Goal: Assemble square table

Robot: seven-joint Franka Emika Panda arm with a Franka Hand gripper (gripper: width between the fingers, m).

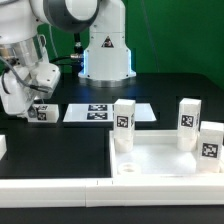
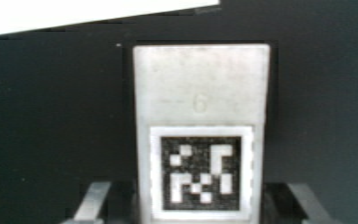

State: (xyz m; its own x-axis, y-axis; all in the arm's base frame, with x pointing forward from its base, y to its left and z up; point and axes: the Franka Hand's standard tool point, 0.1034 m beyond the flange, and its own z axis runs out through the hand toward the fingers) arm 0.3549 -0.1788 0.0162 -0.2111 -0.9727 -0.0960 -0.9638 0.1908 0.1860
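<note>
The square table's white slab lies at the exterior view's right, with three short white tagged legs standing upright in its corners. A fourth leg lies on the black table at the left, and my gripper reaches down over it. In the wrist view this leg runs lengthwise between my fingers, with its tag facing the camera. My gripper is shut on the leg's tagged end, one finger on each side.
The marker board lies flat between my gripper and the slab. A long white border rail runs along the front, and a white block sits at the left edge. The robot's base stands behind.
</note>
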